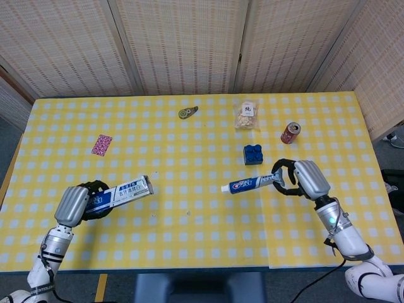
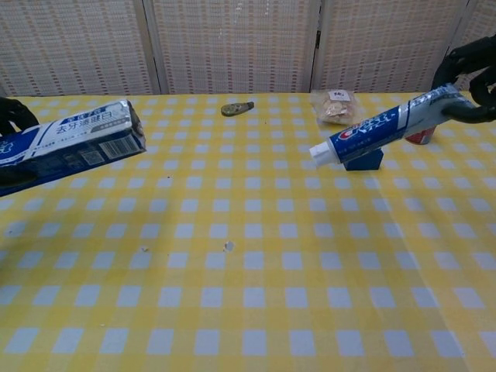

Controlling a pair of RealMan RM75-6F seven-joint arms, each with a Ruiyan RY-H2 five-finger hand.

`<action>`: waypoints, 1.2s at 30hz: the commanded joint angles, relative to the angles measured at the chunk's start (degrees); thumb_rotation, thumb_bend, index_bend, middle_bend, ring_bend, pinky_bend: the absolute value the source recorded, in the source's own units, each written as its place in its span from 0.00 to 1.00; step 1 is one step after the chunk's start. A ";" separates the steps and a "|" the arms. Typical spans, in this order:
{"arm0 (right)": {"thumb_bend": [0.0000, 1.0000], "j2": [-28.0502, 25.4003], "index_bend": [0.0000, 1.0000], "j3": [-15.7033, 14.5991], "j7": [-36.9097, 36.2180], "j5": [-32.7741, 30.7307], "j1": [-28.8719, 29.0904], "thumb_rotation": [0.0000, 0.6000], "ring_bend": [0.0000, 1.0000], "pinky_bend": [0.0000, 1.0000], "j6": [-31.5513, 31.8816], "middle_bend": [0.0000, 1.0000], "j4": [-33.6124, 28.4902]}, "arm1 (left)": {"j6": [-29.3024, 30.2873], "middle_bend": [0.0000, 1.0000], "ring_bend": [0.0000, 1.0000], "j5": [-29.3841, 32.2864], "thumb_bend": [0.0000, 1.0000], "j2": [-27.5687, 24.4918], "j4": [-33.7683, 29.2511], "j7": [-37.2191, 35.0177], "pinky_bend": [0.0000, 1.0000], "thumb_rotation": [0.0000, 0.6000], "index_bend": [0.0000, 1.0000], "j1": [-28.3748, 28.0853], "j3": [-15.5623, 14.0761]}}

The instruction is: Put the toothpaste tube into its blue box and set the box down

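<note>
My left hand [image 1: 79,202] holds the blue toothpaste box [image 1: 125,191] above the table near the front left, its open end pointing right. The chest view shows the blue toothpaste box [image 2: 70,145] at the left edge with only dark fingers [image 2: 14,116] of that hand. My right hand [image 1: 301,179] grips the tail of the toothpaste tube [image 1: 247,184], lifted off the table, white cap pointing left toward the box. In the chest view the toothpaste tube [image 2: 376,129] slants down-left from my right hand [image 2: 471,77] at the upper right. A wide gap separates cap and box.
A blue toy brick [image 1: 253,154] sits just behind the tube, a red can [image 1: 290,132] to its right. A snack bag [image 1: 247,115] and a small olive object [image 1: 187,113] lie farther back. A pink packet [image 1: 101,144] lies at the left.
</note>
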State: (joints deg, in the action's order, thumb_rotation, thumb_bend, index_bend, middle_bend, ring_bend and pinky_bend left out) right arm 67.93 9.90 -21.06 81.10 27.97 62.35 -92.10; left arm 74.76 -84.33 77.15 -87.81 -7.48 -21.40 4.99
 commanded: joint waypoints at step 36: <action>0.38 5.50 0.66 3.92 -1.43 -2.65 3.36 1.00 0.76 1.00 1.88 0.60 -9.72 | -5.27 0.64 0.51 0.63 0.37 1.04 -11.72 2.44 0.58 1.00 0.53 -3.74 0.88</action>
State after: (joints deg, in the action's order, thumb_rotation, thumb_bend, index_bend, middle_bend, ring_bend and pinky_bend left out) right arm 73.32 13.80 -22.38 78.51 31.26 64.31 -101.93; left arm 69.50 -83.71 78.16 -99.51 -5.00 -25.11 5.85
